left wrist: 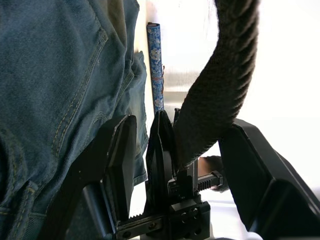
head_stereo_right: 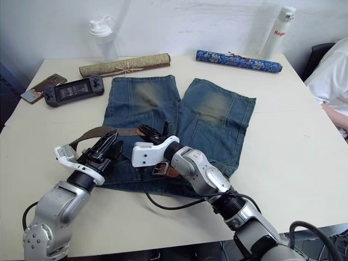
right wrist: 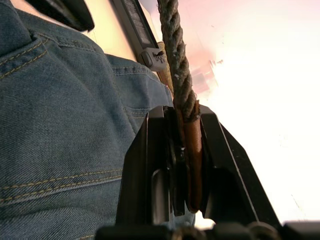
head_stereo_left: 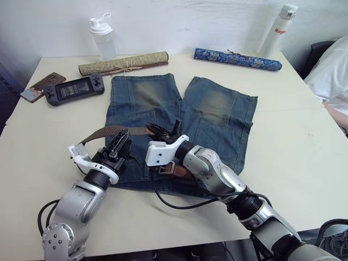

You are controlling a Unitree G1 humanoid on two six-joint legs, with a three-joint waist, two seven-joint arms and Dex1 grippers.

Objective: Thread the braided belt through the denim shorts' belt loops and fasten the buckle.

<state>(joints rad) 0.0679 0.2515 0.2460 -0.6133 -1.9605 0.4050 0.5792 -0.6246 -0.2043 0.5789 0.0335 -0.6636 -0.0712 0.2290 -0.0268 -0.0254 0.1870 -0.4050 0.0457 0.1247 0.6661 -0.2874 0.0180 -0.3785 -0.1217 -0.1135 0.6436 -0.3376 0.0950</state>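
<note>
The shorts [head_stereo_left: 182,122] are spread flat at the middle of the table [head_stereo_left: 293,130], waistband toward the robot and legs pointing away. All places below are given from the shorts.

The belt [head_stereo_left: 111,132] is seen over the waistband area: its dark woven strap arches up from the left edge of the shorts and runs across toward the middle. A tan leather piece of the belt [head_stereo_left: 174,169] lies on the waistband near the robot, under the right arm. This piece carries the buckle, and no loops can be made out.

The left gripper [head_stereo_left: 117,148] is held over the left part of the waistband. In the left wrist view its fingers [left wrist: 117,165] stand apart, and the strap [left wrist: 215,100] passes down between them beside a narrow middle part; whether it is clamped cannot be told.

The right gripper [head_stereo_left: 163,130] is held over the middle of the shorts, just beyond the waistband. In the right wrist view its fingers [right wrist: 145,170] are closed narrowly on the tan leather end of the belt [right wrist: 192,160], from which the woven strap rises.

Beyond the legs, a rolled tan mat [head_stereo_left: 124,63] and a bottle [head_stereo_left: 102,37] are seen to the left, a blue patterned roll [head_stereo_left: 237,59] and a white flask [head_stereo_left: 278,30] to the right. A handheld console [head_stereo_left: 74,88] and a phone [head_stereo_left: 39,86] lie off the left leg. A person's white sleeve [head_stereo_left: 331,70] is seen well to the right.
</note>
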